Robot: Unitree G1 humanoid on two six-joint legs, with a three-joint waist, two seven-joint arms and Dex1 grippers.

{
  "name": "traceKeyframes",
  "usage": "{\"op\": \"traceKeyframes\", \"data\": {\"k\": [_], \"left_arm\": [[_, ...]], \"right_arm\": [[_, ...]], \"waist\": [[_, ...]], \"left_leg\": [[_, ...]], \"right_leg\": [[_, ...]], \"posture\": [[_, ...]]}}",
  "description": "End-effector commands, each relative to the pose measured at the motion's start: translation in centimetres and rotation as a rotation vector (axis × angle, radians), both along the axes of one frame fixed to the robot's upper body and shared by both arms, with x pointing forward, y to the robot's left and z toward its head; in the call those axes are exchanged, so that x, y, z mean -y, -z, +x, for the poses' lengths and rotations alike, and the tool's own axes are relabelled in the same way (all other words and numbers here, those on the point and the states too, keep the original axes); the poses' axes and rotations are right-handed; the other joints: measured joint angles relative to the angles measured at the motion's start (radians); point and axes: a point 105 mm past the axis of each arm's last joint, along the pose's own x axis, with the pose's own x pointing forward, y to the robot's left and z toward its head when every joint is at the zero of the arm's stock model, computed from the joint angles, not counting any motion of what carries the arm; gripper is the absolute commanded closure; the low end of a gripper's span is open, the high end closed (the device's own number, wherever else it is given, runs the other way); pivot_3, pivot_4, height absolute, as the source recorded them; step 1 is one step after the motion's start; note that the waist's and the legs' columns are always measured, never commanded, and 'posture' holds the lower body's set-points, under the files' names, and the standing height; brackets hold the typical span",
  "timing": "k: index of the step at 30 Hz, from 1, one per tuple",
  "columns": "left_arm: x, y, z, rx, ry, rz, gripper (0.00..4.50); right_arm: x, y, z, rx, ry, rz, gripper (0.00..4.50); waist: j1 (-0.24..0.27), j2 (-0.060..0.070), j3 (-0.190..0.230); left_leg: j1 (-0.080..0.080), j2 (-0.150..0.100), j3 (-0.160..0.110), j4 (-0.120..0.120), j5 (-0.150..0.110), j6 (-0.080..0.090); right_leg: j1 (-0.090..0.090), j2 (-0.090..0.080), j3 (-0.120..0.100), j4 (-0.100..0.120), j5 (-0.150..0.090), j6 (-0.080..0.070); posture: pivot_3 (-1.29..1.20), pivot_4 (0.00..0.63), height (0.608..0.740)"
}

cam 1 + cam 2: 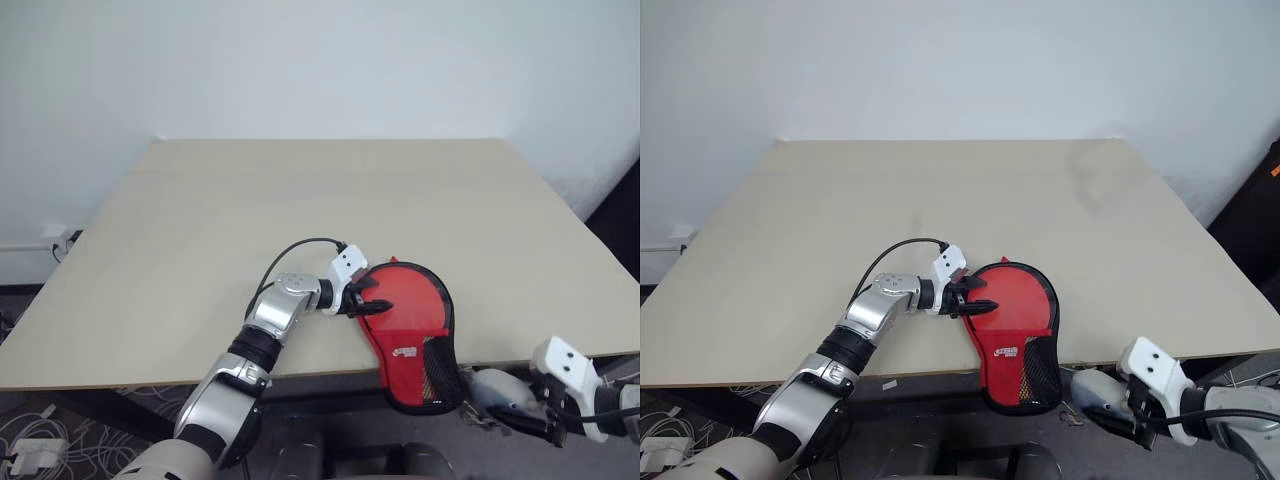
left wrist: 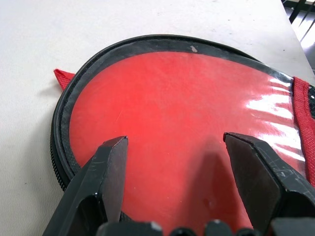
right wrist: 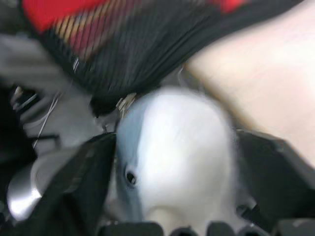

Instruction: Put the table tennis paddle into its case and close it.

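Observation:
The case (image 1: 410, 330), red with a black mesh end and black edging, lies at the table's near edge, and its mesh end hangs over the edge. A tan strip shows through the mesh (image 3: 74, 29); it looks like the table tennis paddle's handle inside. My left gripper (image 1: 368, 302) is open. Its fingers (image 2: 106, 172) are spread on the red face (image 2: 172, 108) at the round end. My right gripper (image 1: 497, 405) is open below the table edge, just off the mesh end and apart from it. A pale rounded shape (image 3: 177, 157) sits between its fingers; I cannot tell what it is.
The tan table (image 1: 300, 200) stretches bare behind the case to a white wall. Cables and a white adapter (image 1: 30, 455) lie on the floor at the left. A dark object (image 1: 1260, 200) stands off the table's right side.

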Motion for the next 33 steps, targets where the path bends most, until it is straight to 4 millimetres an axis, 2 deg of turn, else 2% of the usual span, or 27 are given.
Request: {"op": "traceKeyframes", "data": {"k": [1,7,12,16,20,24,29,31,33], "left_arm": [[-0.4,1.3,-0.2,-0.036,-0.005,0.05,1.19],[-0.5,1.0,0.0,-0.026,-0.009,0.041,1.19],[-1.4,-0.7,-0.3,0.001,0.036,-0.021,1.19],[-3.9,-4.4,-0.6,-0.043,0.051,-0.156,1.19],[-7.3,-7.0,-2.3,0.009,0.123,-0.103,1.19],[-9.8,-9.1,-3.3,0.014,0.117,-0.084,1.19],[-13.7,-8.4,-6.6,-0.024,0.121,0.051,1.19],[-14.7,-7.9,-7.3,-0.048,0.095,0.077,1.19],[-15.6,-6.6,-7.9,-0.068,0.053,0.113,1.19]], "right_arm": [[0.2,-3.2,1.6,0.099,0.04,0.087,0.03],[-0.5,-6.3,3.9,0.207,0.078,0.205,0.03],[-1.8,-7.4,6.8,0.282,0.155,0.311,0.03],[-4.1,-6.4,8.9,0.25,0.135,0.361,0.03],[-5.8,-5.7,10.4,0.217,0.058,0.369,0.03],[-6.9,-4.9,11.2,0.192,0.005,0.376,0.03],[-8.6,-4.7,12.1,0.186,-0.072,0.403,0.03],[-9.0,-4.8,12.4,0.189,-0.091,0.413,0.03],[-9.3,-4.7,12.9,0.188,-0.102,0.411,0.03]], "waist": [[0.0,0.0,0.0],[-0.001,0.0,0.0],[-0.01,0.001,0.0],[-0.031,0.002,0.001],[-0.044,0.004,0.002],[-0.04,0.005,0.002],[-0.05,0.007,0.004],[-0.055,0.008,0.005],[-0.051,0.009,0.005]], "left_leg": [[0.0,0.0,0.0,0.0,0.0,0.0],[0.0,0.0,0.0,0.0,0.0,0.0],[0.0,0.0,0.0,0.0,0.0,0.0],[-0.004,0.001,0.002,-0.002,0.0,-0.001],[-0.014,0.001,0.001,-0.001,0.008,-0.006],[-0.014,0.0,0.002,-0.001,0.008,-0.006],[-0.014,0.0,0.003,0.0,0.006,-0.009],[-0.014,0.001,0.003,0.0,0.006,-0.011],[-0.014,0.001,0.002,0.0,0.007,-0.012]], "right_leg": [[0.0,0.0,0.0,0.0,0.0,0.0],[0.0,0.0,0.0,0.0,0.0,0.0],[0.0,0.0,0.0,0.0,0.0,0.0],[-0.006,0.001,0.001,0.001,0.0,0.0],[-0.012,0.003,0.001,0.002,0.001,-0.002],[-0.011,0.003,0.0,0.001,0.001,0.001],[-0.011,0.002,0.001,0.001,0.001,0.001],[-0.012,0.003,0.002,0.002,0.001,0.0],[-0.012,0.003,0.001,0.002,0.002,-0.001]], "posture": [[0.0,0.0,0.724],[0.0,0.0,0.724],[0.0,0.0,0.724],[0.0,0.0,0.724],[0.0,0.0,0.724],[0.0,0.0,0.724],[0.0,0.0,0.724],[0.0,0.0,0.724],[0.0,0.0,0.724]]}}
